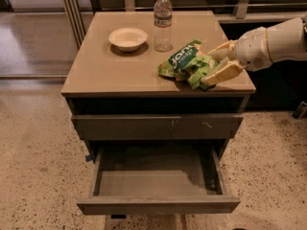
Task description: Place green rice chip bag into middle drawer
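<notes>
The green rice chip bag (186, 62) is crumpled, with white lettering, at the right front of the cabinet top. My gripper (214, 64) reaches in from the right on a white arm and is shut on the bag's right end, one tan finger above it and one below. The bag sits at or just over the surface; I cannot tell which. The middle drawer (158, 205) is pulled open below, with a plain front panel and nothing in its box. It lies lower than the bag and nearer the camera.
A clear water bottle (163, 22) stands at the back centre of the cabinet top (105, 75), with a white bowl (128, 38) to its left. A shut drawer front with white scratch marks (158, 126) sits above the open drawer. Speckled floor surrounds the cabinet.
</notes>
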